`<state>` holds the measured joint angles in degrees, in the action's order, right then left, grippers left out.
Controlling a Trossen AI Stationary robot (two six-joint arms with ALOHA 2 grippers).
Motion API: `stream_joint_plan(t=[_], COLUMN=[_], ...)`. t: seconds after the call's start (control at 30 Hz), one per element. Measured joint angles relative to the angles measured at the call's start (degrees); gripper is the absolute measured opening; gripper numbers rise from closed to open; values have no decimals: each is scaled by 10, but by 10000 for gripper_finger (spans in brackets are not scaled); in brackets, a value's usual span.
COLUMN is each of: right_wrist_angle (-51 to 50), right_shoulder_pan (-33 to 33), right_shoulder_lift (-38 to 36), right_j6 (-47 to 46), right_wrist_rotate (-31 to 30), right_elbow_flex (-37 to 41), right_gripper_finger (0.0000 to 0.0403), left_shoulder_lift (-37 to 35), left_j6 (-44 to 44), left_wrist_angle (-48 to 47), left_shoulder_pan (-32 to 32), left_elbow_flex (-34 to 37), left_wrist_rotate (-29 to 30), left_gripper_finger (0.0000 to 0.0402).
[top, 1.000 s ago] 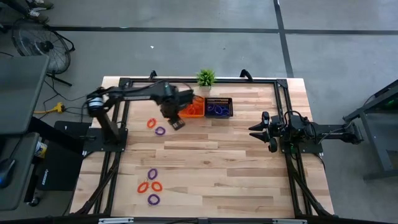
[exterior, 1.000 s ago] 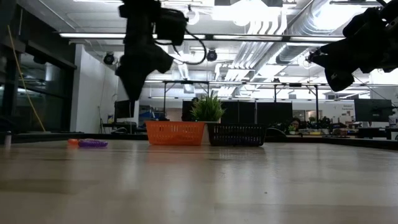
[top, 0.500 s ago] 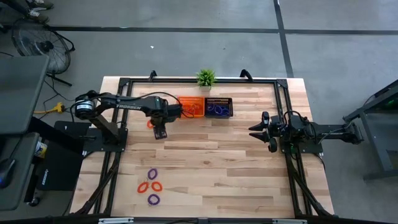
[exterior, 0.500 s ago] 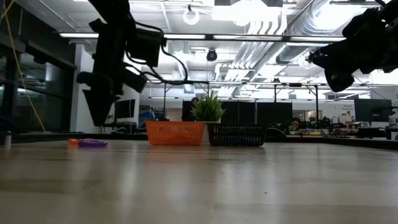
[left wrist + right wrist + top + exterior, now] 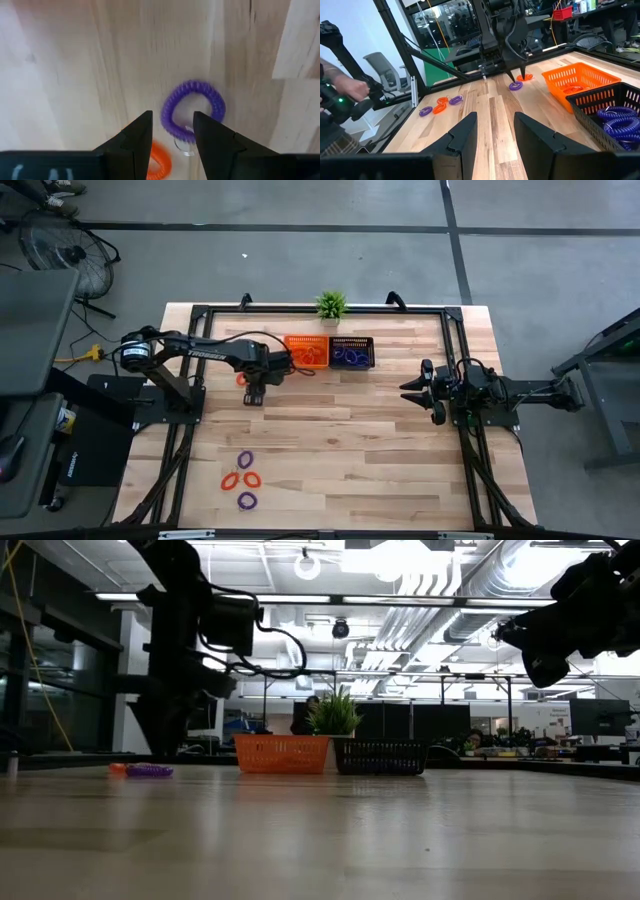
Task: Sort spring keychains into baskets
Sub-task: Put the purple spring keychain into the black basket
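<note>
My left gripper [image 5: 254, 393] hangs open, pointing down, just over a purple spring keychain [image 5: 193, 107] that lies flat on the table; its fingers stand on either side of the ring's near part. An orange-red keychain [image 5: 159, 160] lies beside it. Several more keychains [image 5: 241, 478], purple and orange-red, lie flat near the table's near left corner. The orange basket [image 5: 307, 351] and the black basket [image 5: 351, 351] stand side by side at the far edge; the black one holds purple coils [image 5: 615, 125]. My right gripper [image 5: 412, 388] waits open at the table's right.
A small green potted plant [image 5: 331, 305] stands behind the baskets at the far edge. A black frame [image 5: 455, 330] runs around the table. A person's hand [image 5: 350, 90] shows beyond the near side. Bare wood [image 5: 340, 440] lies between the arms.
My left gripper has moved away from the orange basket toward the table's left and near edge, and has come down over the purple keychain with its fingers pointing down. The keychains and baskets have stayed where they were.
</note>
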<state>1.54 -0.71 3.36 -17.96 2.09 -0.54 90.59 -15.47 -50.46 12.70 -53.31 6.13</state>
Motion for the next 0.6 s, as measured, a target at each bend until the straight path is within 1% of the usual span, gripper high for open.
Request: stream_joint_plan(t=[0.2, 0.6], right_wrist_angle=[0, 0], right_shoulder_pan=[0, 0], right_shoulder_lift=[0, 0], right_j6=[0, 0], right_wrist_rotate=[0, 0], right_elbow_flex=[0, 0], right_gripper_finger=[124, 124], left_shoulder_lift=[0, 0], left_j6=[-61, -229], left_wrist_angle=[33, 21], left_shoulder_pan=[0, 0], left_elbow_flex=[6, 6], left_wrist_rotate=[13, 15], left_gripper_finger=[138, 138])
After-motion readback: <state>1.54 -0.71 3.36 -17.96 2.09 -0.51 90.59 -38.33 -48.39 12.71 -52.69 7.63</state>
